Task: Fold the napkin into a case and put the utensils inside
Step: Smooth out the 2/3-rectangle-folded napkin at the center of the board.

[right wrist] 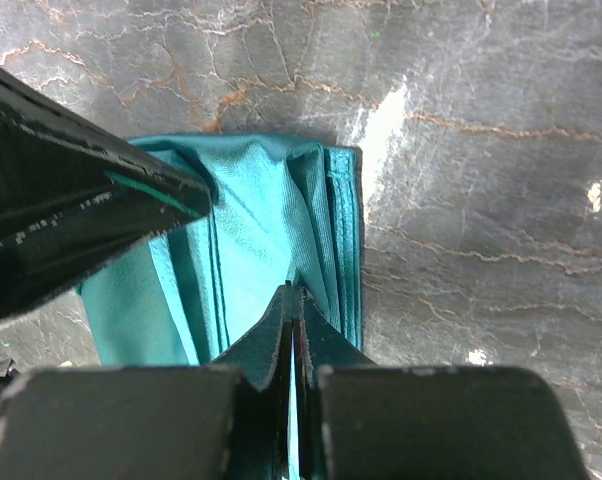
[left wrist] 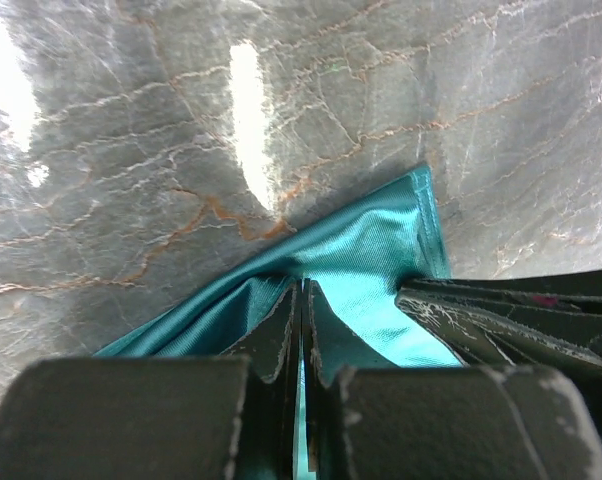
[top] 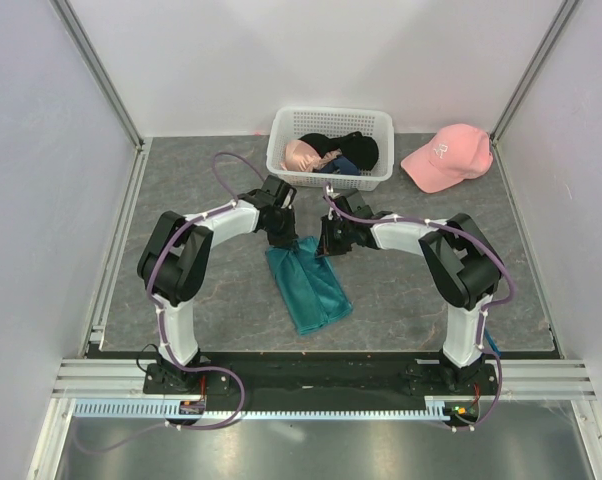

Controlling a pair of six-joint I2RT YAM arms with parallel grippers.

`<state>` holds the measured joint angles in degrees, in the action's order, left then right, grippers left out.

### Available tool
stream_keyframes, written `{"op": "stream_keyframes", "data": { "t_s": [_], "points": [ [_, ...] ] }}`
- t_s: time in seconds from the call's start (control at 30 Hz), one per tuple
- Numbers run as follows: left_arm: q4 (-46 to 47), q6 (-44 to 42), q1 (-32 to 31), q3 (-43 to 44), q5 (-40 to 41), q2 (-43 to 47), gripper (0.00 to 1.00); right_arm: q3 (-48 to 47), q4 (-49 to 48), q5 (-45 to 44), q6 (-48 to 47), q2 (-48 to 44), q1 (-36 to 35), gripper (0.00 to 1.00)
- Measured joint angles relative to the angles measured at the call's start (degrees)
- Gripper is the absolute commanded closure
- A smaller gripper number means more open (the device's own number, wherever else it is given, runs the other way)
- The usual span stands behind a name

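The teal-green napkin (top: 309, 288) lies folded in layers as a longish strip on the grey table, slanting from the middle toward the near right. My left gripper (top: 283, 238) and right gripper (top: 327, 244) sit side by side at its far end. In the left wrist view the left gripper (left wrist: 302, 286) is shut with a thin layer of napkin (left wrist: 366, 250) pinched between its fingers. In the right wrist view the right gripper (right wrist: 294, 291) is shut on the napkin's (right wrist: 251, 215) layered edge. The utensils are out of view.
A white lattice basket (top: 331, 181) with black and pink garments (top: 331, 152) stands at the back centre, just beyond the grippers. A pink cap (top: 446, 157) lies at the back right. White walls enclose the table on three sides.
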<state>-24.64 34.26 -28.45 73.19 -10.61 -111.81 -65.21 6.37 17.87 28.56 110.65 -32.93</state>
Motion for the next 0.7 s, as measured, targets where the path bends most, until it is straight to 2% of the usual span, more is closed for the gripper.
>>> {"op": "stream_keyframes", "data": {
  "t_s": [0.3,0.37,0.53,0.7],
  "points": [
    [-1.0,-0.9,0.5,0.9,0.6,-0.2,0.95,1.0,-1.2,0.0,0.6,-0.3,0.0,1.0],
    [-1.0,-1.2,0.5,0.9,0.6,-0.2,0.92,1.0,-1.2,0.0,0.6,-0.3,0.0,1.0],
    [-1.2,-1.8,0.5,0.9,-0.1,0.2,0.74,0.9,-1.2,0.3,0.6,-0.3,0.0,1.0],
    [-2.2,-1.9,0.5,0.9,-1.8,4.7,0.68,0.3,0.3,0.2,0.0,-0.5,0.0,0.99]
  ]
}}
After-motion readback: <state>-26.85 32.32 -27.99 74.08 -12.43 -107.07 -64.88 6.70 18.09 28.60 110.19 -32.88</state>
